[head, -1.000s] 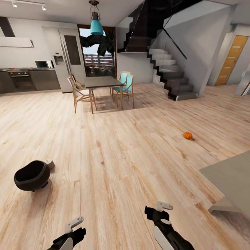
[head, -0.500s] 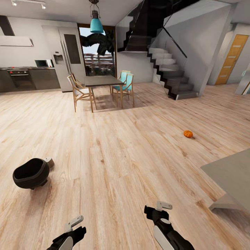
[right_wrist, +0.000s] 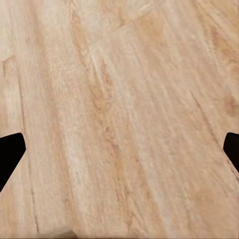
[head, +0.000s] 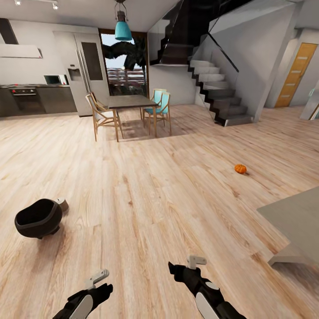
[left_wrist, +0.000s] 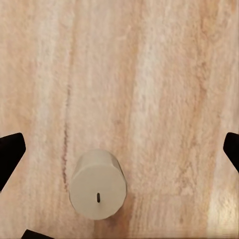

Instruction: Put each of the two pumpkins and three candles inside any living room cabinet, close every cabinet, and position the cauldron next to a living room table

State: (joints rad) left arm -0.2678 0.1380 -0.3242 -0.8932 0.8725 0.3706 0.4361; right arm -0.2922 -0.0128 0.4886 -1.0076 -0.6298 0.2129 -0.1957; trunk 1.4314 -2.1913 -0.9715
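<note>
The squat round black cauldron (head: 38, 217) rests on the pale wood-plank floor (head: 146, 195) at the head view's left, tipped so its wide mouth faces up and toward the camera. Just behind it, touching or nearly so, a short olive-beige candle (head: 62, 204) is mostly hidden by the pot's rim. A small bright orange ribbed pumpkin (head: 240, 169) sits on open floor to the right, well apart from both; its stem is too small to make out.

In the left wrist view a stubby beige candle (left_wrist: 98, 185) stands upright on the floor, pale flat top and dark wick facing the camera.

The left pincer (head: 98, 278) and right pincer (head: 191, 262) are held low and forward over the floor, arms cut off by the lower edge. Both wrist views show dark fingertips (left_wrist: 11, 153) (right_wrist: 10, 152) at opposite edges, spread wide and gripping nothing.

A grey low surface (head: 294, 219) is cut off at right. A dining table with chairs (head: 128, 104) stands farther back.
</note>
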